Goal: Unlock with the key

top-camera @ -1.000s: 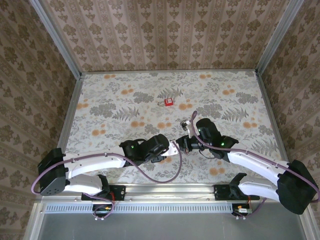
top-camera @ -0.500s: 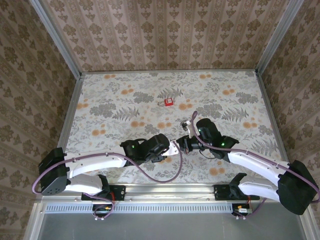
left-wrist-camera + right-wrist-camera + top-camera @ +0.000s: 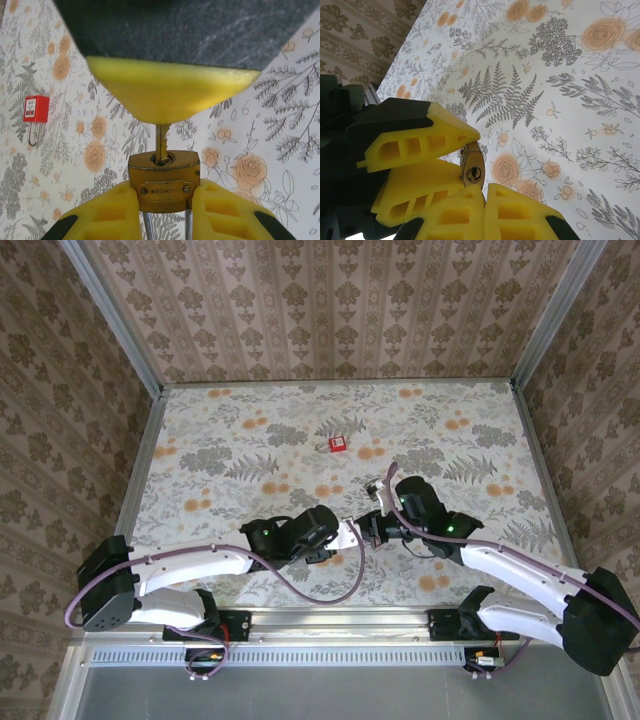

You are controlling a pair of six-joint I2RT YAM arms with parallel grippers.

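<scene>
1. Where the two arms meet just below the centre of the overhead frame, the left gripper (image 3: 347, 536) reaches in from the lower left and is clenched on a brass padlock (image 3: 164, 182). At the bottom centre of the left wrist view, its yellow fingers (image 3: 120, 210) squeeze the lock body from both sides, with the keyhole facing up and the shackle legs running down between them.
2. A red padlock (image 3: 337, 444) lies flat on the floral table (image 3: 220, 430), above centre in the overhead frame and well apart from both grippers.
3. A key (image 3: 162, 142) stands upright at the brass padlock's keyhole, mid-frame in the left wrist view, its blade outside the lock.
4. The right gripper (image 3: 371, 529) enters from the lower right of the overhead frame and is clamped tight on the key. Its yellow pad (image 3: 170, 95) covers the key's head in the upper half of the left wrist view.
</scene>
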